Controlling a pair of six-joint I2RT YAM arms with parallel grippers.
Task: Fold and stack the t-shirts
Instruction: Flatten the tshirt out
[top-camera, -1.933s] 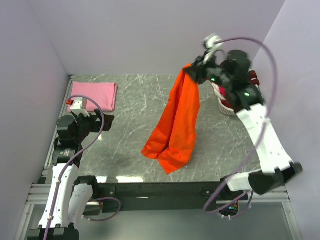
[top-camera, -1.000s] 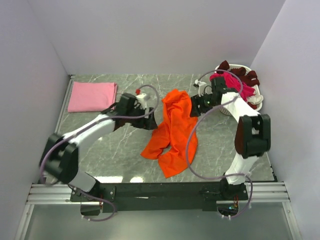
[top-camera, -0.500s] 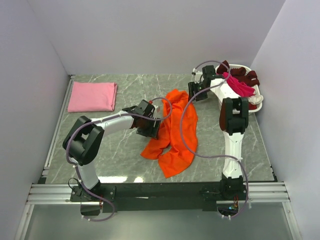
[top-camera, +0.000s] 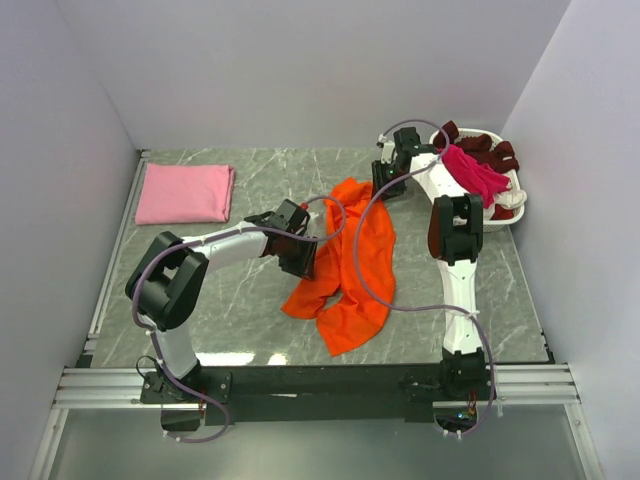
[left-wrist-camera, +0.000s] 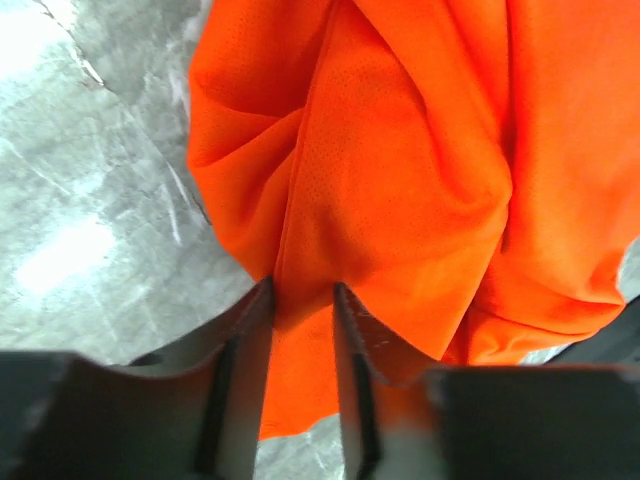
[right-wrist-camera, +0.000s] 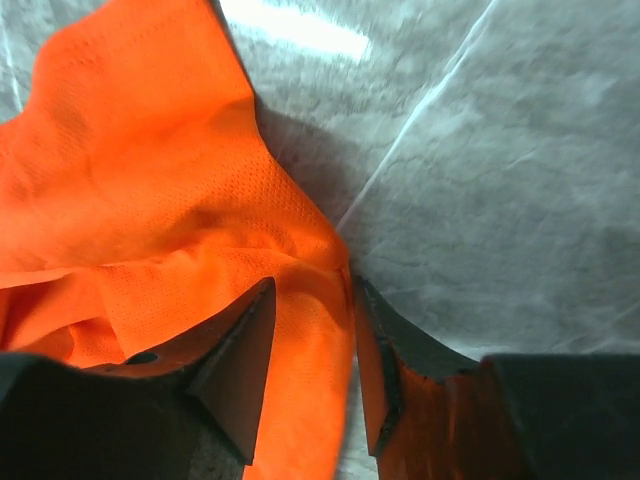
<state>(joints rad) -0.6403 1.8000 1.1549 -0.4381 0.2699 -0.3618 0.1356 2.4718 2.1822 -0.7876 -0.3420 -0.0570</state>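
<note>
The bright orange t-shirt (top-camera: 352, 262) lies crumpled mid-table. My left gripper (top-camera: 309, 260) is down at its left edge. In the left wrist view the left gripper (left-wrist-camera: 302, 290) has its jaws drawn in on a fold of the orange t-shirt (left-wrist-camera: 400, 150), and the cloth touches both fingers. My right gripper (top-camera: 384, 188) is at the shirt's far right corner. There the right gripper (right-wrist-camera: 312, 285) straddles the hem of the orange t-shirt (right-wrist-camera: 150, 200) with a gap left. A folded light pink t-shirt (top-camera: 186, 192) lies at the back left.
A white basket (top-camera: 512, 212) stands at the back right, holding a magenta t-shirt (top-camera: 475, 172) and a dark maroon one (top-camera: 497, 152). The enclosure walls stand close on the left, back and right. Grey marble tabletop (top-camera: 240, 310) shows around the orange shirt.
The right gripper laid the hanging orange shirt down on the table, and the left arm reached in to its left edge. Over the last half second both grippers' jaws narrowed around the cloth.
</note>
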